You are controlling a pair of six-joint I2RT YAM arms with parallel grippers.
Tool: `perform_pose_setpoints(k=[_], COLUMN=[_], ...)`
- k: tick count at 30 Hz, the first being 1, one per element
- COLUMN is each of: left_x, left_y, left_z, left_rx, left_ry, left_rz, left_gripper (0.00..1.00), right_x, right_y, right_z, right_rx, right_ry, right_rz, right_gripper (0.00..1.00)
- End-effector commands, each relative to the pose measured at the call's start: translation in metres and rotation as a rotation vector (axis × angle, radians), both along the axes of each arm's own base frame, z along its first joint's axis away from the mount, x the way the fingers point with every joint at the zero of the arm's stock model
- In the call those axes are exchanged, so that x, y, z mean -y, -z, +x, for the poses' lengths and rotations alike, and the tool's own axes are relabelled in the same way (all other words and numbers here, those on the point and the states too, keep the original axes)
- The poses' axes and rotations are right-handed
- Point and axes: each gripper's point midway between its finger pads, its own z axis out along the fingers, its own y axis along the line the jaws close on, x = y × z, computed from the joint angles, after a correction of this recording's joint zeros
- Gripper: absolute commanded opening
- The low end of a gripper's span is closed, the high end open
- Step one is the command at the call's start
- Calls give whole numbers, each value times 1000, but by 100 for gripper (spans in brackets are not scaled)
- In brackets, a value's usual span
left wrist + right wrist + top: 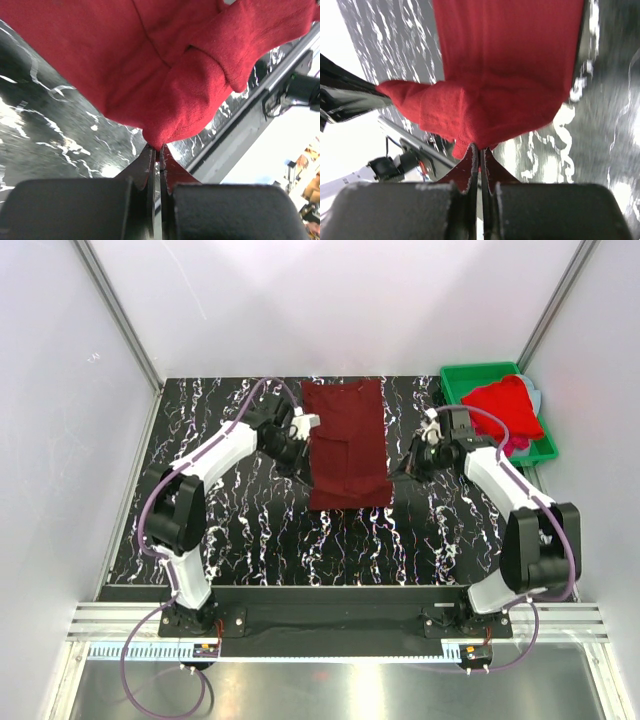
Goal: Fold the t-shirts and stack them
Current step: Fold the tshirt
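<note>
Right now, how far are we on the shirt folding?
Done: maroon t-shirt looks narrowed into a strip, sides seemingly folded in. In hand: left pincer and right pincer are each shut on an edge of it. Left: finishing this fold; the red shirt lies crumpled in the green bin, and no stack shows.

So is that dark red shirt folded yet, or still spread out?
Partly folded: the maroon t-shirt lies as a narrow strip, sleeves turned in; left gripper and right gripper pinch its edges.
</note>
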Motion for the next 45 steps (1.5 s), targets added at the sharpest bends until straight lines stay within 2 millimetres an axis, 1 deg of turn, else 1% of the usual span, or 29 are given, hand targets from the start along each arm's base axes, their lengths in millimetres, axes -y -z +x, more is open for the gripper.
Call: perform_pose_setpoints(k=[1, 3, 5, 8, 9, 10, 11, 12, 13, 17, 19, 20, 22, 23, 24, 26, 27, 28, 29, 30, 32, 35, 39, 40, 41, 42, 43, 44, 45], left_x=[-4, -10, -14, -15, -14, -15, -16, -15, -15, -15, -13, -13, -13, -13, -12, -12, -13, -13, -14, -15, -16, -17, -18, -19, -20, -20, -23, -24, -25], left_y=[-13, -12, -12, -12, -17, -13, -12, -18, -12, -4, 3, 4, 18, 18, 32, 36, 47, 49, 48, 56, 60, 63, 74, 74, 69, 65, 59, 46, 36], left_z=[26, 40, 50, 68, 76, 82, 87, 95, 99, 118, 128, 133, 142, 149, 153, 165, 169, 174, 180, 183, 192, 197, 205, 208, 211, 214, 219, 221, 224], left_rx=[70, 85, 96, 115, 138, 138, 142, 159, 150, 162, 167, 177, 174, 191, 171, 191, 181, 189, 202, 197, 207, 212, 213, 226, 246, 260, 286, 316, 341], left_ry=[-24, -52, -66, -77, -80, -84, -90, -93, -95, -102, -104, -108, -112, -117, -116, -124, -126, -132, -140, -144, -158, -166, -186, -194, -201, -208, -223, -230, -235], left_rz=[-7, 8, 13, 17, 16, 22, 23, 16, 23, 32, 36, 36, 49, 51, 60, 65, 72, 72, 73, 80, 82, 81, 93, 104, 109, 113, 128, 129, 130], left_gripper=[0, 0, 0, 0, 0, 0, 0, 0, 0, 0, 0, 0, 0, 0, 0, 0, 0, 0, 0, 0, 0, 0, 0, 17, 25, 32, 46, 50, 52], right_x=[0, 0, 0, -1, -2, -2, -2, -2, -2, -2, -1, 0, -1, -2, -3, -2, -1, -1, -1, -2, -2, -3, 0, 0, 1, 1, 2, 2, 3], right_y=[-26, -29, -30, -31, -32, -31, -36, -31, -30, -26, -18, -9, -1, 9, 14, 27, 32, 37, 43, 46, 53, 58, 65, 65, 62, 60, 57, 46, 41], right_z=[41, 57, 67, 84, 92, 96, 103, 107, 110, 128, 140, 147, 157, 164, 168, 180, 185, 187, 195, 198, 206, 214, 220, 221, 222, 222, 222, 223, 223], right_rx=[135, 156, 167, 184, 192, 196, 213, 204, 203, 225, 231, 224, 229, 218, 212, 209, 209, 209, 210, 210, 210, 212, 215, 220, 230, 235, 242, 264, 274], right_ry=[2, 1, 3, 3, 4, 3, 1, 3, 4, -3, -3, -1, -4, -4, -5, -11, -11, -24, -27, -31, -35, -28, -21, -23, -20, -16, -15, -14, -17], right_rz=[7, 2, 1, -5, -5, -7, -7, -11, -10, -23, -35, -39, -41, -42, -43, -55, -64, -77, -83, -86, -88, -86, -104, -111, -117, -125, -127, -125, -128], right_gripper=[0, 0, 0, 0, 0, 0, 0, 0, 0, 0, 0, 0, 0, 0, 0, 0, 0, 0, 0, 0, 0, 0, 0, 5, 27, 40, 48, 59, 62])
